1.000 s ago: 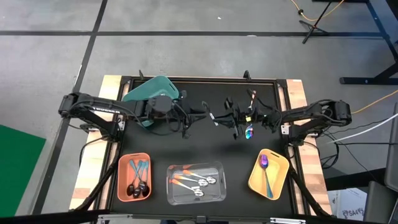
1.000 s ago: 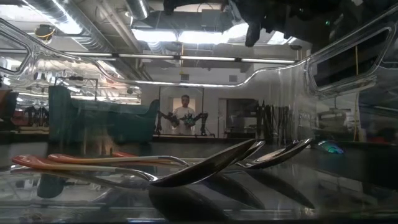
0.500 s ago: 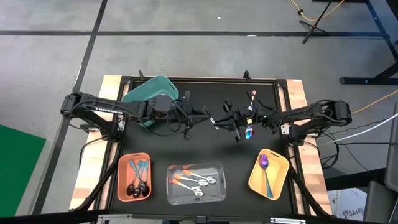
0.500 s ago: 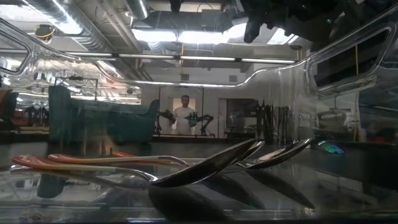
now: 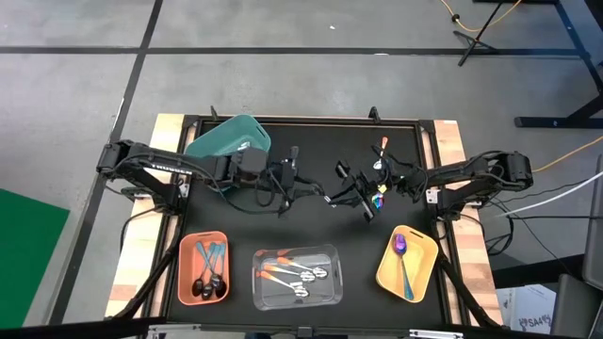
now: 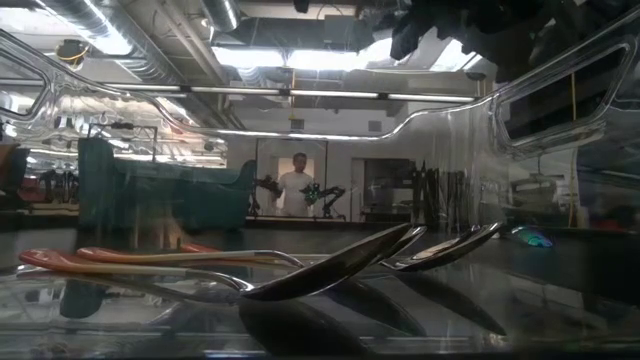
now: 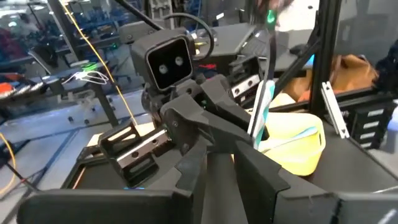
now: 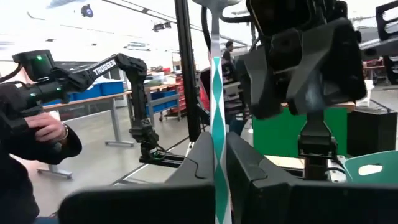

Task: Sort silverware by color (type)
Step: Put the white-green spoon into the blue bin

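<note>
"TROSSEN" lettering on a distant robot arm [image 8: 118, 64]

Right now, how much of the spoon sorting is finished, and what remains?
Done: black-bowled spoons lie in the salmon bin, orange-handled spoons in the clear bin, and one purple-bowled spoon in the yellow bin. In hand: the right gripper is shut on a teal-handled spoon above the middle of the table; the left gripper faces it closely. Left: binning that spoon, plus the orange-handled spoon and the rainbow-bowled spoon still on the table by the right arm. What the teal bin holds is not visible.
</note>
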Robot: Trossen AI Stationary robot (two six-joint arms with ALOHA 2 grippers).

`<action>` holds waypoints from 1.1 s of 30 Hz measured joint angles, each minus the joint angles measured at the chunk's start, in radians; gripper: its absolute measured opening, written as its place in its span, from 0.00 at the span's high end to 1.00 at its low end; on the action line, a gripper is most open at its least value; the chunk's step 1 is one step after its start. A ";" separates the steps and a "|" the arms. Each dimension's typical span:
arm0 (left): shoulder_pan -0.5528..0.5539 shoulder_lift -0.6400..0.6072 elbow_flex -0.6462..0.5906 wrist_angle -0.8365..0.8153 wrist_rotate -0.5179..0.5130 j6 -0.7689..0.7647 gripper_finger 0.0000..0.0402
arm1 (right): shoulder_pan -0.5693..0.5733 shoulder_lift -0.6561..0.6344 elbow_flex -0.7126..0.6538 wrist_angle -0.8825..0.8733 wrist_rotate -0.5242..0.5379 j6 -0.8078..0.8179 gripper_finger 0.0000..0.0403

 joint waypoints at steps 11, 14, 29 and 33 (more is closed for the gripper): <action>-0.004 0.036 0.000 0.045 0.055 0.045 0.81 | -0.002 0.000 0.000 -0.005 -0.042 0.000 0.99; -0.007 0.037 0.000 0.071 0.115 0.067 0.81 | -0.002 0.000 0.000 -0.005 -0.061 0.000 0.99; -0.011 0.036 0.001 0.133 0.138 0.089 0.81 | -0.002 0.000 0.000 -0.007 -0.048 -0.001 0.99; -0.012 0.036 0.001 0.147 0.138 0.089 0.81 | -0.002 0.000 0.000 -0.010 -0.025 -0.001 0.99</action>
